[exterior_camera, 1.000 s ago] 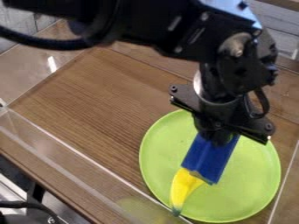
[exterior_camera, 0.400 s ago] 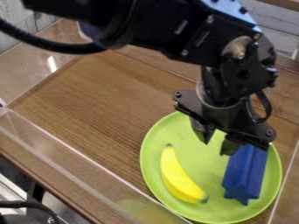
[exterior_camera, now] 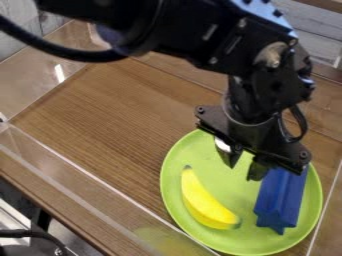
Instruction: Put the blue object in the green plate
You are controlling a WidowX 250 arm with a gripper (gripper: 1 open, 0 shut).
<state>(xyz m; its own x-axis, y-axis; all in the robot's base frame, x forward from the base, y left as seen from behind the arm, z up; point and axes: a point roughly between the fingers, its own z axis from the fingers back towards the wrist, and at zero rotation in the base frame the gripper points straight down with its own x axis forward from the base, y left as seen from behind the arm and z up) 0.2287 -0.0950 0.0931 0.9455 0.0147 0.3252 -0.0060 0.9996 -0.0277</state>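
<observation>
Two items lie on the plate, landmark for all positions. Left half: a banana, running from the plate's left side toward the near rim. Centre, above the plate: the gripper, pointing steeply down, jaws parted with nothing between them. Right half: the block, flat on the plate, free of the jaws, just below them. Its long axis runs from the gripper's side down toward the near rim, at a clear angle to the banana. Judgement: block delivered, placement looks complete.
</observation>
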